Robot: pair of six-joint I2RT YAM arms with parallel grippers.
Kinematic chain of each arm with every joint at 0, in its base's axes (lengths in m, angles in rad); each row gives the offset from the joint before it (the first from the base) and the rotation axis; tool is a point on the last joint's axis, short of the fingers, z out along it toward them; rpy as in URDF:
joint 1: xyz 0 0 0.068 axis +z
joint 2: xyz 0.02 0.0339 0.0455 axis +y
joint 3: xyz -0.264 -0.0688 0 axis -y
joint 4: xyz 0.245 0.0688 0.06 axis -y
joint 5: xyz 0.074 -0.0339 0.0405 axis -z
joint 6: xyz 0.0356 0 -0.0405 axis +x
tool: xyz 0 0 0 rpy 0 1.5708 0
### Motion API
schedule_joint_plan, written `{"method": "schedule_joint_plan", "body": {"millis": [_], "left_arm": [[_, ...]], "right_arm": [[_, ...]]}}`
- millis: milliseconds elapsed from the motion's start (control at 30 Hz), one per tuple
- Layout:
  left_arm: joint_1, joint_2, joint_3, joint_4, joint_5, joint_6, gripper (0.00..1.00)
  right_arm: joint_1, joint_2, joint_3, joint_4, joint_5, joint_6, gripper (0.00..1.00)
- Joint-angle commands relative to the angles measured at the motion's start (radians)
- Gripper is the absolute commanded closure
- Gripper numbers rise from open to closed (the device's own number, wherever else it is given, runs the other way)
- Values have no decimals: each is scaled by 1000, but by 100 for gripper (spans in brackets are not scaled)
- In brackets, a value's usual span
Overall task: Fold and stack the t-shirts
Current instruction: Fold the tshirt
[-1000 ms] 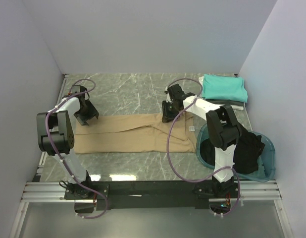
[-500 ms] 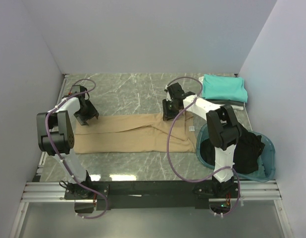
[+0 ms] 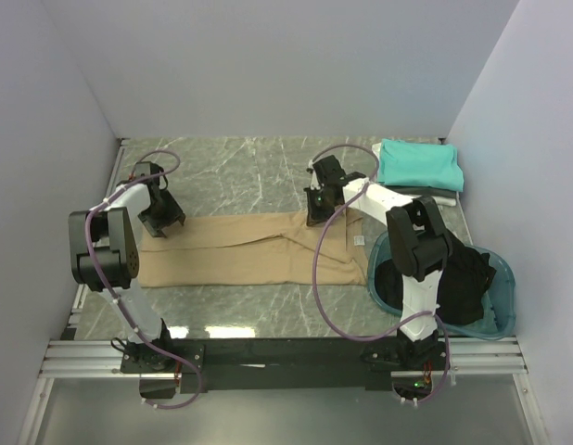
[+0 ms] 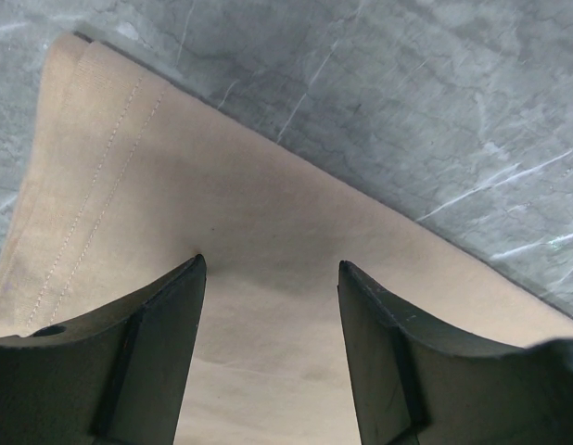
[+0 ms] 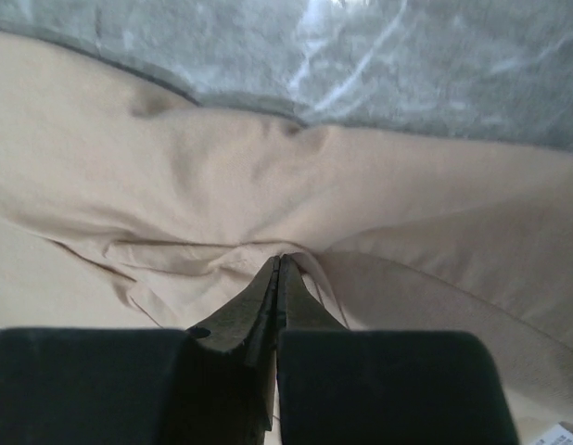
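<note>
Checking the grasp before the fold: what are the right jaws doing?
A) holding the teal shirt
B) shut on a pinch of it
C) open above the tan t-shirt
B: the right wrist view shows the right jaws pressed together, tan t-shirt cloth puckered at their tips.

The tan t-shirt (image 3: 249,248) was soft, matt cloth with a stitched hem. The table (image 3: 240,176) looked like smooth, faintly glossy grey veined stone. The left end effector (image 4: 270,273) and right end effector (image 5: 277,264) were matt black plastic, and the basin (image 3: 507,278) was smooth teal plastic.
</note>
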Motion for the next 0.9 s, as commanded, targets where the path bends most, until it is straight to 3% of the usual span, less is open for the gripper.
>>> {"method": "schedule_joint_plan", "body": {"millis": [0, 867], "left_arm": [[3, -61, -14, 7, -4, 21, 35], [3, -180, -167, 41, 28, 70, 36]], "right_arm": [[9, -75, -54, 3, -19, 8, 100], [248, -336, -295, 24, 91, 196, 100]]}}
